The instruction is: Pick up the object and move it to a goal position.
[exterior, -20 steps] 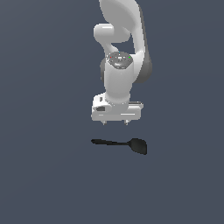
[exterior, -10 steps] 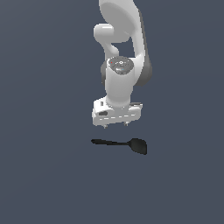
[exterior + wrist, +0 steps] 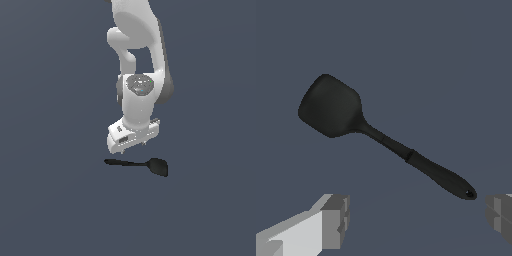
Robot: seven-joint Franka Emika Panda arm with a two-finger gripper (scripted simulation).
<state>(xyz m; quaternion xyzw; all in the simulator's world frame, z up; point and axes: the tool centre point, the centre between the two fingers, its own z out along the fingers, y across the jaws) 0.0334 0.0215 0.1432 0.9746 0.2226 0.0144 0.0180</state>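
Spatula lies flat on the floor, outside the jaws, handle tip near one finger. Gripper hangs above it, jaws spread wide, holding nothing, not touching.

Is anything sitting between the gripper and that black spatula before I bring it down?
Nothing visible does. The black spatula with the thin handle and broad flat head lies alone on the plain dark surface, and the gripper hangs open above it, apart from it. The wrist view shows only bare surface between its grey fingertips and the handle.
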